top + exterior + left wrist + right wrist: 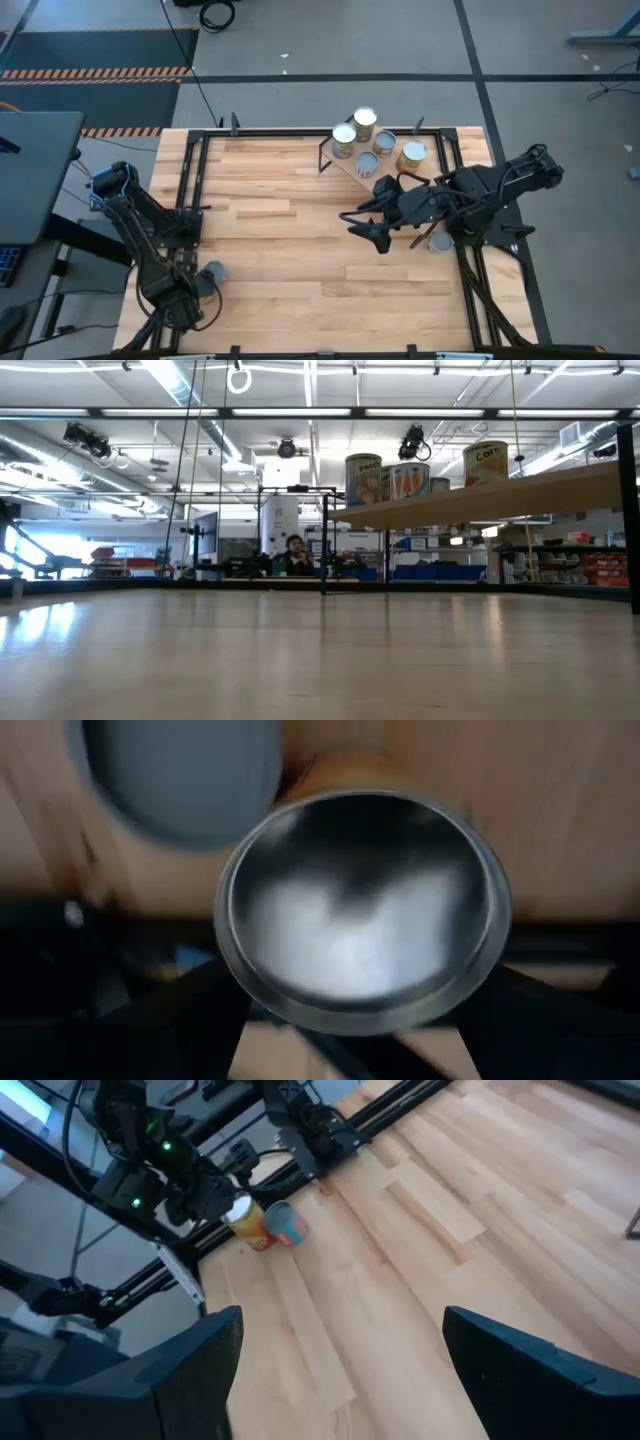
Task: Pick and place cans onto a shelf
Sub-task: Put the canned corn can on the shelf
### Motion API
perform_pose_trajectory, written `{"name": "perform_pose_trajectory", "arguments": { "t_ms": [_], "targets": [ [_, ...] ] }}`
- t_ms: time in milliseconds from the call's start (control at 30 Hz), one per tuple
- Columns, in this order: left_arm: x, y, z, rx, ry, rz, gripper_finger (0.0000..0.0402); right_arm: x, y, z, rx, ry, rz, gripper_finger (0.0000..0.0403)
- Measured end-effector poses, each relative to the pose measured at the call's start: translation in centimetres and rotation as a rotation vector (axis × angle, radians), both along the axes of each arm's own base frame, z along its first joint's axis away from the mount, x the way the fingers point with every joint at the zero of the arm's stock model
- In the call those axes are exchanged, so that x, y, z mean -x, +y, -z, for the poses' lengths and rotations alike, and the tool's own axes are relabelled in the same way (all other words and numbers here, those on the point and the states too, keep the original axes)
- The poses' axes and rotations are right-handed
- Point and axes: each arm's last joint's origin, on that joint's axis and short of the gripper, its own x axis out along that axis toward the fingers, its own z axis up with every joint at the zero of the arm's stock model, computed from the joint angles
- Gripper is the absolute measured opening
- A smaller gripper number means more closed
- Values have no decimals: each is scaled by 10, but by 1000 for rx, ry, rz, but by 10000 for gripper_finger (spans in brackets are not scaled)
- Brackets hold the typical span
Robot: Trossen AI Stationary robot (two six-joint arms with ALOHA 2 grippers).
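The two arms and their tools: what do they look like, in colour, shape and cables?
Both arms are dark, nearly black, built of jointed blocky segments. The left arm carries blue cabling near its upper joint and shows small green lights in the right wrist view. The right arm has black cables looping along it. The right tool ends in two flat, dark, tapering fingers.

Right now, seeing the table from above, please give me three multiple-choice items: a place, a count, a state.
1. The shelf stands: A on the right arm's side; B at the table's middle; C by the left arm.
2. Cans on it: A one; B five; C ten.
3. The right gripper is: A open, empty; B shut on a can; C out of view.
Answers: A, it is beside the right arm; B, five tops show from above; A, nothing lies between its spread fingers.
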Motion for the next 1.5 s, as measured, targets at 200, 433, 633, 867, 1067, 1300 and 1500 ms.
{"name": "perform_pose_trajectory", "arguments": {
  "t_ms": [200,433,633,867,1067,1300,1500],
  "targets": [
    [-13,5,0,-76,-172,35,318,-1,-3,0,-57,10,-16,352],
    [-51,13,-1,-105,-436,94,318,-5,-6,0,-16,2,-52,352],
    [-87,25,-4,-147,-619,132,318,-9,-4,0,109,-11,-138,352],
    [-122,39,0,-167,-702,157,318,-24,6,13,200,23,-357,351],
    [-132,54,-18,-170,-718,61,318,-60,20,31,250,-43,-444,350],
    [-96,67,-60,-177,-665,-69,318,-111,30,67,352,-124,-490,351],
    [-52,97,-92,-170,-732,-333,308,-144,25,99,325,-149,-537,369]
  ]
}}
